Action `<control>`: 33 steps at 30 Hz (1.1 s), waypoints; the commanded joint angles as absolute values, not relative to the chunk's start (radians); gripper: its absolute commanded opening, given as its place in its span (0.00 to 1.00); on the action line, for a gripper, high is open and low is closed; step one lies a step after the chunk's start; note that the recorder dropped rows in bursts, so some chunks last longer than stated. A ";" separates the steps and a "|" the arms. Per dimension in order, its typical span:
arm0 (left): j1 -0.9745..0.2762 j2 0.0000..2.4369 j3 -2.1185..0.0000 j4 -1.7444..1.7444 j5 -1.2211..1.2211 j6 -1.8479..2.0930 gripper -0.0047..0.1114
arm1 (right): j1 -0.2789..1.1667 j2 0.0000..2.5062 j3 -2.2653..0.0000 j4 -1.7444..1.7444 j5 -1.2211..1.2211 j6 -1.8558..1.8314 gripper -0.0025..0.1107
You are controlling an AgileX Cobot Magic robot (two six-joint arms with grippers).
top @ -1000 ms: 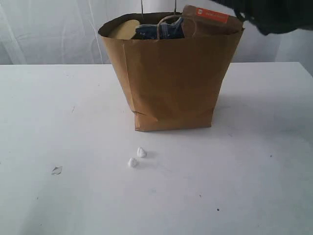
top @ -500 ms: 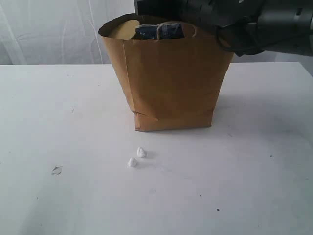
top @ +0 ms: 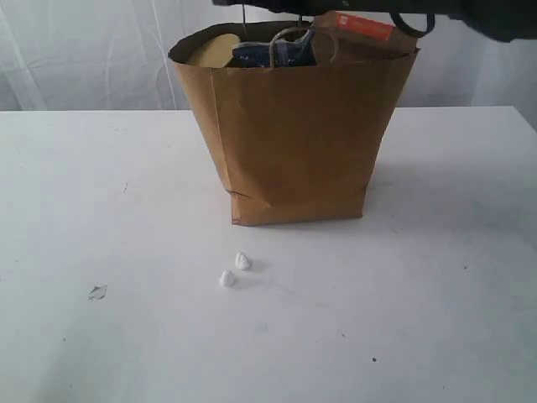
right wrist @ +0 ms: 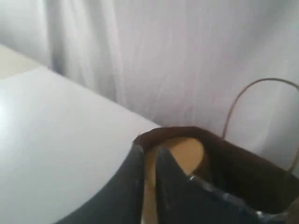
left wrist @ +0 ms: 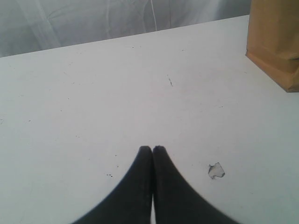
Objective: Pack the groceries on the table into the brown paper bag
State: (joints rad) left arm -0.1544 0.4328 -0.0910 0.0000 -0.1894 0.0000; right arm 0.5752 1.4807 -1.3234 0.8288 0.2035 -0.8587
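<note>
No writing could be read. The pouch [top: 369, 42] in the bag [top: 294, 143] bore a red label [top: 363, 26] with white print, too small to read.

The paper bag [top: 294, 143] hides all but the tops of the pouch [top: 362, 28], blue packet [top: 256, 54] and tan lid [top: 214, 50]. The right arm [top: 503, 17] is cut off above; its wrist view is blurred.

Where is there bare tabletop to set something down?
Right of the brown paper bag the table is bare. Left of the bag is open too, down to the pale scrap. In front, two small white lumps sit near the bag's base. The bag mouth is crowded: pouch, blue packet, tan lid.
</note>
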 commanded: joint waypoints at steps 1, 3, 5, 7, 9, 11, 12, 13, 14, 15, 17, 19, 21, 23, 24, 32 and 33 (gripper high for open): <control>-0.152 0.425 -0.084 0.000 -0.193 0.000 0.04 | 0.574 1.445 -1.324 0.709 0.410 -0.845 0.02; -0.152 0.425 -0.084 0.000 -0.193 0.000 0.04 | 0.574 1.438 -1.324 0.684 0.453 -0.815 0.02; -0.152 0.425 -0.084 0.000 -0.193 0.000 0.04 | 0.574 1.427 -1.324 0.648 0.493 -0.793 0.02; -0.152 0.425 -0.084 0.000 -0.193 0.000 0.04 | 0.574 1.416 -1.324 0.586 0.528 -0.748 0.02; -0.152 0.425 -0.084 0.000 -0.193 0.000 0.04 | 0.574 1.404 -1.324 0.472 0.559 -0.639 0.02; -0.152 0.425 -0.084 0.000 -0.193 0.000 0.04 | 0.574 1.395 -1.324 0.268 0.608 -0.438 0.02; -0.152 0.425 -0.084 0.000 -0.193 0.000 0.04 | 0.578 1.391 -1.324 0.164 0.641 -0.321 0.02; -0.152 0.425 -0.084 0.000 -0.193 0.000 0.04 | 0.578 1.388 -1.324 0.086 0.684 -0.226 0.02; -0.152 0.425 -0.084 0.000 -0.193 0.000 0.04 | 0.578 1.388 -1.324 0.000 0.733 -0.115 0.02; -0.152 0.425 -0.084 0.000 -0.193 0.000 0.04 | 0.578 1.388 -1.322 -0.073 0.783 -0.021 0.02; -0.152 0.425 -0.084 0.000 -0.193 0.000 0.04 | 0.578 1.388 -1.309 -0.167 0.862 0.089 0.02; -0.152 0.425 -0.084 0.000 -0.193 0.000 0.04 | 0.578 1.386 -1.281 -0.187 0.903 0.114 0.02; -0.152 0.425 -0.084 0.000 -0.193 0.000 0.04 | 0.583 1.386 -1.247 -0.161 0.908 0.114 0.02; -0.152 0.425 -0.084 0.000 -0.193 0.000 0.04 | 0.602 1.386 -1.216 -0.140 0.894 0.114 0.02; -0.152 0.425 -0.084 0.000 -0.193 0.000 0.04 | 0.617 1.386 -1.197 -0.128 0.881 0.113 0.02; -0.152 0.425 -0.084 0.000 -0.193 0.000 0.04 | 0.759 1.388 -1.103 0.038 0.746 0.110 0.02; -0.152 0.425 -0.084 0.000 -0.193 0.000 0.04 | 0.775 1.388 -1.103 0.065 0.732 0.109 0.02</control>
State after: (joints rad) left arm -0.1544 0.4328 -0.0910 0.0000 -0.1894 0.0000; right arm 0.7370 1.3973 -1.1171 0.0000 0.7878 0.1071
